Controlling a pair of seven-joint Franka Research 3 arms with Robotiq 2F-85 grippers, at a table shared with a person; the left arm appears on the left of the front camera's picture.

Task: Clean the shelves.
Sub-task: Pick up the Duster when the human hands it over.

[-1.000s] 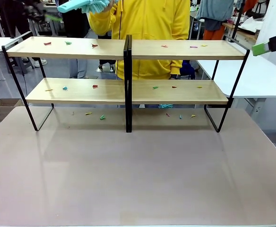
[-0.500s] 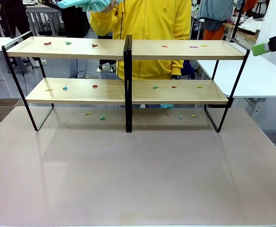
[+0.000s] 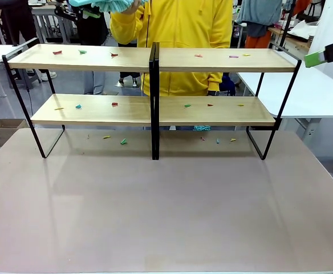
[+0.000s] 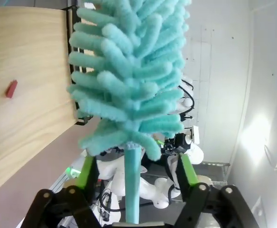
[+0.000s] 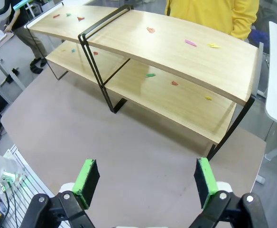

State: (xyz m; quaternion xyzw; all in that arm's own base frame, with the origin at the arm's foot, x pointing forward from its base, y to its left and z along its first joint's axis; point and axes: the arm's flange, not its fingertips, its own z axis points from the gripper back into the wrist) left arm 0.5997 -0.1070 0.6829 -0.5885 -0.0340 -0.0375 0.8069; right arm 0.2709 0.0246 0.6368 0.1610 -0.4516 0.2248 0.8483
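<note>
A pale, bare table [image 3: 166, 217] fills the near half of my front view. Across its far side stand the shelves [image 3: 155, 108], two joined racks of light boards on black frames. Small coloured scraps [image 3: 114, 55] are scattered over both tiers and on the table beneath. Behind the shelves a person in yellow [image 3: 178, 34] holds a fluffy teal duster [image 4: 129, 80] up near the left end of the top board. My left gripper [image 4: 137, 171] is at that duster, with the thin handle [image 4: 133, 190] running up between the jaws. Both green pads stand clear of the handle, so I read the jaws as open and not yet gripping. My right gripper [image 5: 147, 183] hangs wide open and empty above the right side of the table, facing the shelves. I judge the step in hand to be taking the duster from the person. To do it well, I want the handle centred between the pads and square to them, then a firm closure low on the stem. I would not pull away until the person lets go. After that, I would sweep each board lengthwise with a light touch, so the scraps slide off and the rack stays put.
</note>
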